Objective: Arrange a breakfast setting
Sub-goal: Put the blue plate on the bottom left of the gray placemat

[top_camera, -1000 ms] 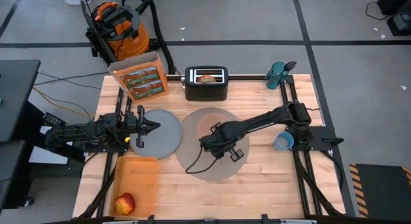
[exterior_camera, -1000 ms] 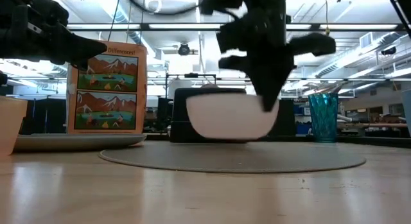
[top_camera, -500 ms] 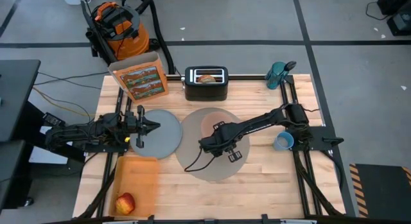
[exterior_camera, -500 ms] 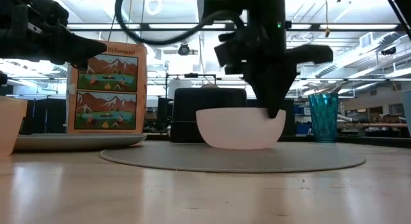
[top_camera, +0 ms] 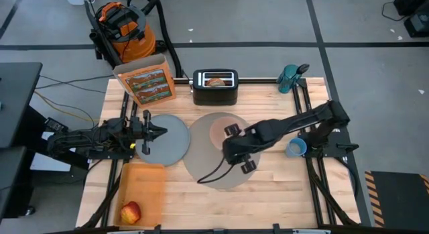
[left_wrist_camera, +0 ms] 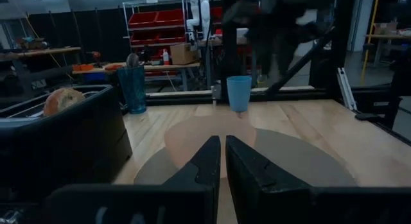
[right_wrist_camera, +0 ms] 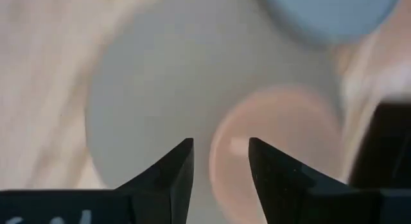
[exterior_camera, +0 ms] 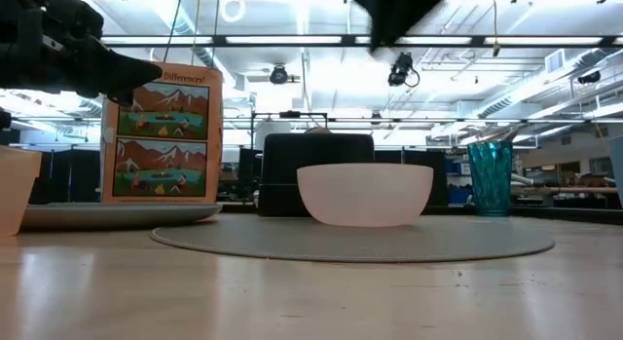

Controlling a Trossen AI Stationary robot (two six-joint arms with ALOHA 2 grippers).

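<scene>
The translucent pink bowl [top_camera: 219, 131] [exterior_camera: 365, 194] stands upright on its base on the far part of the large round taupe mat [top_camera: 213, 168] [exterior_camera: 243, 242]. My right gripper [top_camera: 232, 151] [right_wrist_camera: 220, 165] hangs open and empty high above the mat, near the bowl [right_wrist_camera: 276, 147]. My left gripper [top_camera: 161, 132] [left_wrist_camera: 223, 155] is shut and empty over the grey plate [top_camera: 173, 143], which lies left of the mat. The bagel [top_camera: 216, 81] sits in the black toaster. The red apple [top_camera: 131, 211] lies at the near left. The small blue cup [top_camera: 295, 148] stands at the right. The spoon stands in the teal cup at the far right corner.
A black toaster [top_camera: 215, 87] and a cereal box [top_camera: 146, 83] stand at the far edge, and a teal cup [top_camera: 289, 76] stands at the far right corner. An orange board [top_camera: 144, 186] under the apple lies at the near left. Bare wood shows along the near edge.
My right gripper has set the pink bowl down on the mat, a little toward the table's right, let go of it and gone straight up. The bowl now stands by itself on the mat.
</scene>
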